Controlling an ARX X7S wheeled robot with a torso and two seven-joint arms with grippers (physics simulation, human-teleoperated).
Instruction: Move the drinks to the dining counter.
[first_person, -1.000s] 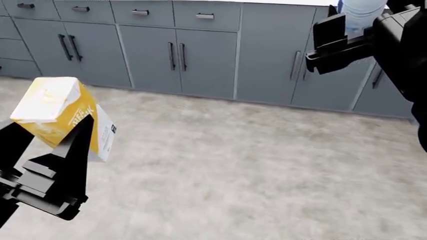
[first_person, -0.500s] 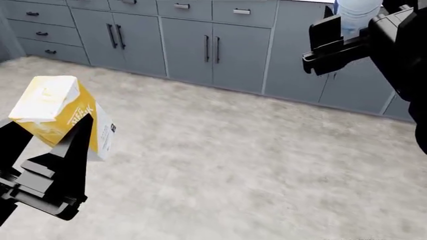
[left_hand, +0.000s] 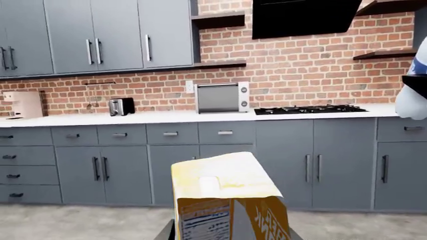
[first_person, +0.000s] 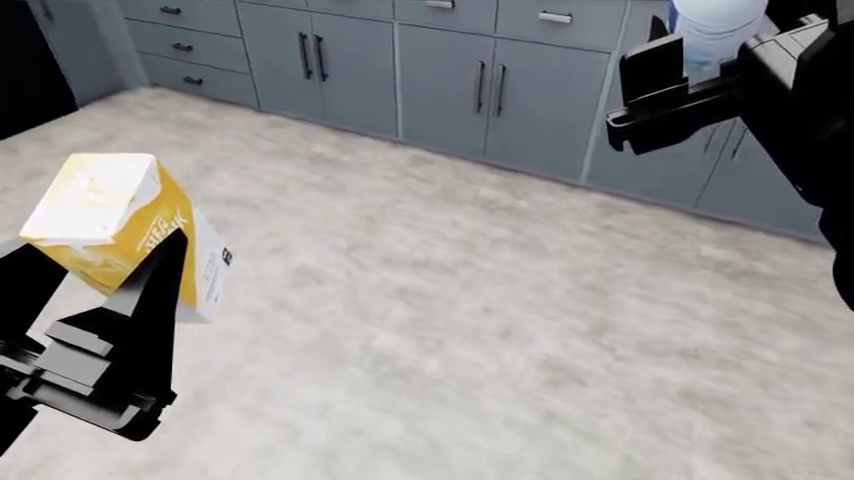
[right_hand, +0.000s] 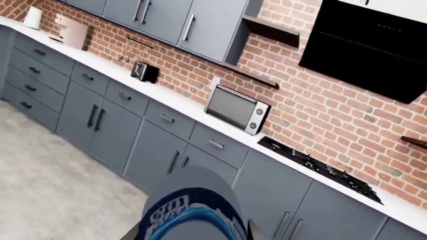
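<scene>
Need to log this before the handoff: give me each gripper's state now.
Left gripper: shut on the juice carton.
Right gripper: shut on the water bottle.

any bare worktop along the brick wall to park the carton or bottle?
Bare white worktop: between small black toaster and microwave, and right of the gas hob. Crowded by the toaster, hanging utensils and beige appliance. No dining counter in view.

Grey cabinets with dark bar handles stand beyond both end effectors, over a mottled beige stone floor. Ahead of the left end effector, a white worktop carries a toaster oven and gas hob against a brick wall; a black hood hangs above.
</scene>
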